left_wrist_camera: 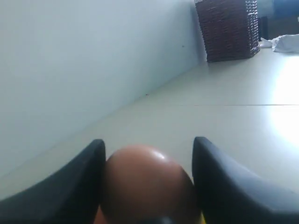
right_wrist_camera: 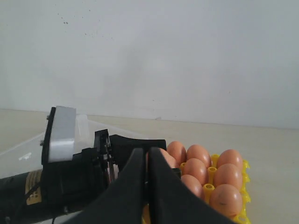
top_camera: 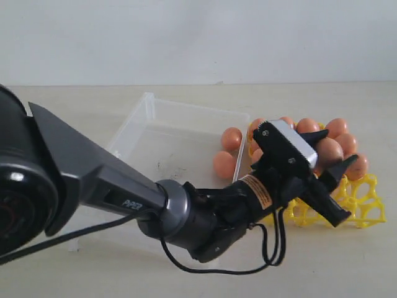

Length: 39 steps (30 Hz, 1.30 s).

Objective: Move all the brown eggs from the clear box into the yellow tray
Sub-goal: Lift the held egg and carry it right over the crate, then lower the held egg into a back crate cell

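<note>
My left gripper [top_camera: 339, 150] hangs over the yellow tray [top_camera: 366, 208], shut on one brown egg [top_camera: 327, 152]. In the left wrist view that held egg [left_wrist_camera: 145, 182] fills the gap between the two black fingers [left_wrist_camera: 84, 177] of the left gripper [left_wrist_camera: 149, 147]. Two brown eggs [top_camera: 231, 138] lie in the clear box [top_camera: 149, 118] by its right wall. Several eggs [top_camera: 337, 127] sit in the tray's cups. In the right wrist view my right gripper [right_wrist_camera: 147, 156] is shut on nothing, high up and well away from the tray [right_wrist_camera: 240, 217] and its eggs [right_wrist_camera: 198, 154].
The left arm's thick black body [top_camera: 93, 180] and its cable [top_camera: 217, 267] cross the front of the table. A dark wicker basket [left_wrist_camera: 229, 28] stands far off by the wall. The tray's front cups [top_camera: 356, 214] hold nothing.
</note>
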Each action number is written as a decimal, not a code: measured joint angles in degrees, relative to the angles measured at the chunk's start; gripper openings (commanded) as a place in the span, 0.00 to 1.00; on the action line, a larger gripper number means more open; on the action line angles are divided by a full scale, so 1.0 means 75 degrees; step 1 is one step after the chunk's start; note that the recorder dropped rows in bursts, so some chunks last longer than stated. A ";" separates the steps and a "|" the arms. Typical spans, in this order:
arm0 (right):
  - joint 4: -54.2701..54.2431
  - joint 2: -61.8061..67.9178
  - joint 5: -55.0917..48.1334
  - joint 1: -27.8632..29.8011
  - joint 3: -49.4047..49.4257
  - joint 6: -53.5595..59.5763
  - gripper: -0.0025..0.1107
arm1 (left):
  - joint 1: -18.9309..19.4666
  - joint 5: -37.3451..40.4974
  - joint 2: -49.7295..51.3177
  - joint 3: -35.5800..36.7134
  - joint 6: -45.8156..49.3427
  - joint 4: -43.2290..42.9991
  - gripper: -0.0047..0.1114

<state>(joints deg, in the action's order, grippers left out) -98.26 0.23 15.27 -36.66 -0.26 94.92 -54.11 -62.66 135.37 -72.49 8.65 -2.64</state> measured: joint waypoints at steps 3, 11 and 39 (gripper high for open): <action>0.0000 0.0000 0.0000 0.0000 0.0000 0.0000 0.02 | 0.0547 -0.0183 0.0197 0.0000 -0.0765 -0.1219 0.07; 0.0000 0.0000 0.0000 0.0000 0.0000 0.0000 0.02 | 0.1349 -0.0525 0.0260 0.0014 -0.1302 -0.4717 0.07; 0.0000 0.0000 0.0000 0.0000 0.0000 0.0000 0.02 | 0.2397 -0.0814 0.0901 -0.1544 -0.3943 -0.8329 0.07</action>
<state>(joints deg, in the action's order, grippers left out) -98.26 0.23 15.27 -36.66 -0.26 94.92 -36.13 -68.77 142.12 -84.07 -20.92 -65.10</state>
